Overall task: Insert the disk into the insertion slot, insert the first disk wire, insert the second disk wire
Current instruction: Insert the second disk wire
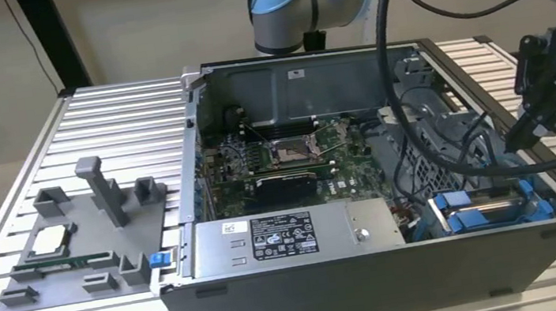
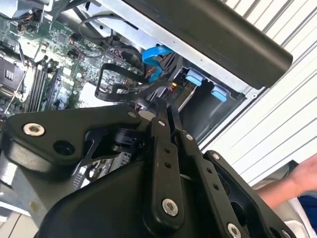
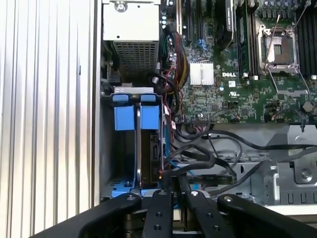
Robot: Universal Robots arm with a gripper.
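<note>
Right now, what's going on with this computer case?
A robot arm's gripper hangs over the open computer case, at the exterior view's right, just above the bundle of black cables beside the insertion slot. The disk in its blue carrier already sits in that slot. Whether a wire is plugged into it cannot be told.

exterior view: high, oblique over case (image 1: 378, 278) | both wrist views: close, share insertion slot (image 3: 110, 158) (image 2: 200, 114)

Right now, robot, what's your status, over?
Black gripper: jaws shut, over open grey computer case. Blue-framed flat hard disk sits in grey sheet-metal slot. Loose black cables crowd alongside.
</note>
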